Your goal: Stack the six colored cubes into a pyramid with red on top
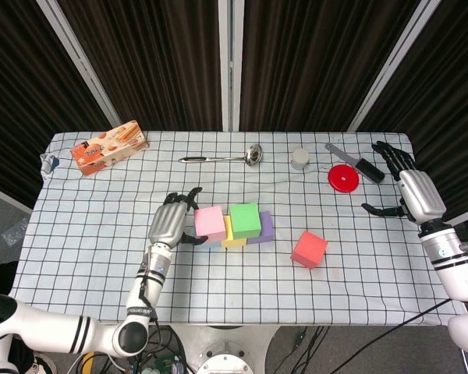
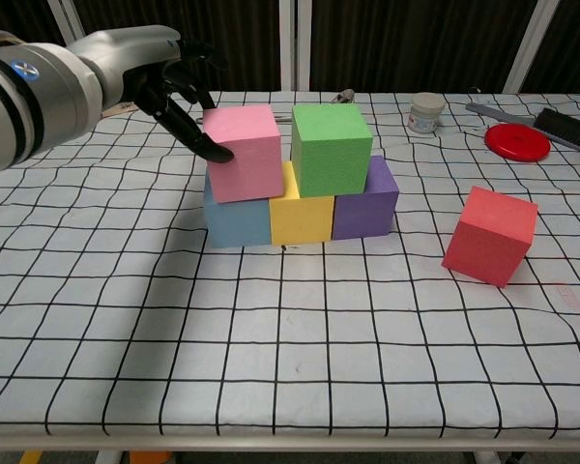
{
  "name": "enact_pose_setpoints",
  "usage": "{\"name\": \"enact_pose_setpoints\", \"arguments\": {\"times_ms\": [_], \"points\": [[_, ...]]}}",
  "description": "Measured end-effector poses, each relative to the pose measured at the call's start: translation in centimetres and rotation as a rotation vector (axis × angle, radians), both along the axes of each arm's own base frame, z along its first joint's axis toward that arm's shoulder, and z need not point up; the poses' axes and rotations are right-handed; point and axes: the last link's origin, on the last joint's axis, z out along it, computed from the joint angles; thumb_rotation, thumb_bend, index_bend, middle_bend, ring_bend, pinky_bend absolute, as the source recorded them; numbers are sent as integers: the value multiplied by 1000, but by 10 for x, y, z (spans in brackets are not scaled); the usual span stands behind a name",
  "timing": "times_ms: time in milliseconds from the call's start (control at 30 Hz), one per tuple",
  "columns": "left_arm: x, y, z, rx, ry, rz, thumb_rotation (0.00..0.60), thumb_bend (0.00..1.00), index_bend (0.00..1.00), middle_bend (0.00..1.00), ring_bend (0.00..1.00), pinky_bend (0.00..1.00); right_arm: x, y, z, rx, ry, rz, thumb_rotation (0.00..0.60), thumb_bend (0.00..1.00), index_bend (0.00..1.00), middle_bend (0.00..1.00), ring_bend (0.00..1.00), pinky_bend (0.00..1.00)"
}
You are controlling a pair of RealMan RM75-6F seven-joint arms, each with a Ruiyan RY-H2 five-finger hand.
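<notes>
My left hand [image 2: 169, 82] pinches the pink cube [image 2: 244, 153] on the second tier, while the red cube [image 2: 490, 235] lies nearer my spread right hand [image 1: 409, 191].

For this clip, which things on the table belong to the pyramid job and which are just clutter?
Job: pink foam cube, green cube, blue cube, yellow cube, purple cube, red cube.

Clutter: orange snack box, metal ladle, small white jar, red round lid, black brush.

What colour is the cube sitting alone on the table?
Red cube, clearest in the chest view.
</notes>
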Motion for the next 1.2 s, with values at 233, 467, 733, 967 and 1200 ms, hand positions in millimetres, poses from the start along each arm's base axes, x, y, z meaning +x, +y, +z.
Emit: {"name": "enact_pose_setpoints", "arguments": {"times_ms": [233, 467, 733, 967, 1200], "points": [[3, 1, -4, -8, 1, -7, 600, 209, 108, 558, 184, 85, -4, 1, 3, -5, 2, -11, 600, 86, 0, 1, 0, 0], [6, 0, -5, -6, 2, -13, 600, 209, 108, 557, 183, 84, -4, 0, 2, -2, -2, -10, 600, 86, 0, 1, 0, 0], [6, 1, -5, 0, 2, -10, 600, 209, 108, 557, 184, 81, -6, 0, 2, -3, -5, -15, 600, 86, 0, 1, 0, 0], [9, 0, -7, -7, -12, -11, 600, 210, 103, 552, 183, 81, -7, 0, 2, -2, -6, -16, 600, 86, 0, 1, 0, 0], [10, 2, -7, -3, -14, -6, 600, 209, 103, 550, 184, 81, -10, 1, 2, 0, -9, -23, 600, 86, 0, 1, 0, 0]]}}
